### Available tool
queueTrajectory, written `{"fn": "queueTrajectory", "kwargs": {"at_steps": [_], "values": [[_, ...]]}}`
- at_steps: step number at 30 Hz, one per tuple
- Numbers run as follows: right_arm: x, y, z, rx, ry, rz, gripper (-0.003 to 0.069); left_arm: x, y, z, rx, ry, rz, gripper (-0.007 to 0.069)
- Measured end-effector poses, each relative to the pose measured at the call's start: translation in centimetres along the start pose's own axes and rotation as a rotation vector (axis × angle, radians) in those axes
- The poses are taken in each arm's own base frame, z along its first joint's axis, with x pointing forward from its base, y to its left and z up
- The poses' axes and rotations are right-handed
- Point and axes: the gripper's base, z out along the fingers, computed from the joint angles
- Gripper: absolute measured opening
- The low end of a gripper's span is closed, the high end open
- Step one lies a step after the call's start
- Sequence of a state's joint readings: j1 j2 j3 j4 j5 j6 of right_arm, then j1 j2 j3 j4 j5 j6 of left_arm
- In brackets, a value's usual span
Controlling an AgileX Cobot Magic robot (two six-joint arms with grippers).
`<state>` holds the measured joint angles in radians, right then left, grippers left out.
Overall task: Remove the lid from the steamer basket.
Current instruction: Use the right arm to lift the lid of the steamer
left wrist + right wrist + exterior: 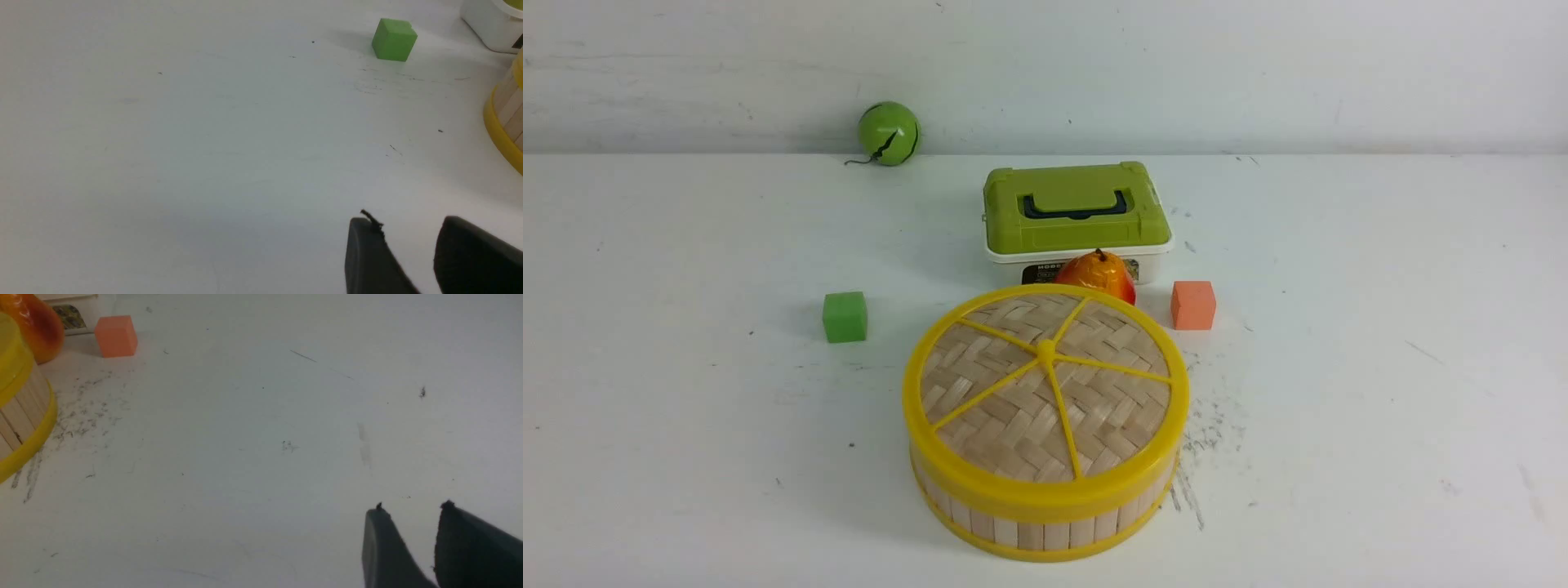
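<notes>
Plainly at the start: nothing of the task is done

- The lid (1045,392) sits square on the steamer basket (1045,535), yellow rim over yellow rim, no gap showing between them in the front view
- Basket stands on the white table (1380,367), toward the near edge and about centred between the two arms
- Neither arm shows in the front view
- Left gripper (408,222): tips a little apart, nothing between them, low over bare table. The basket wall shows only at the edge of the left wrist view, well clear of the tips
- Right gripper (412,508): likewise parted and empty, over bare table and well apart from the basket
- Around it: a green cube (845,317) to the left, an orange cube (1193,305) to the right, an orange-red fruit (1098,273) just behind the basket, a green-lidded box (1076,208) behind that, and a green ball (888,133) at the far wall

Left to do, as I judge it: all of it. One arm must reach the lid, take it by the rim or a spoke, lift it clear and set it down on open table
</notes>
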<state>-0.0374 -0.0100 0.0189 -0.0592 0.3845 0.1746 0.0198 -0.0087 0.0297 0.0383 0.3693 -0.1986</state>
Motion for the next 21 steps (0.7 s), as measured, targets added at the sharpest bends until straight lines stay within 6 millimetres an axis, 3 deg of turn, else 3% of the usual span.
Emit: {"fn": "queueTrajectory", "kwargs": {"at_steps": [21], "values": [[0.0, 0.0, 0.0, 0.0, 0.0, 0.0, 0.0222, 0.0, 0.0, 0.0, 0.0, 0.0, 0.0, 0.0239]]}}
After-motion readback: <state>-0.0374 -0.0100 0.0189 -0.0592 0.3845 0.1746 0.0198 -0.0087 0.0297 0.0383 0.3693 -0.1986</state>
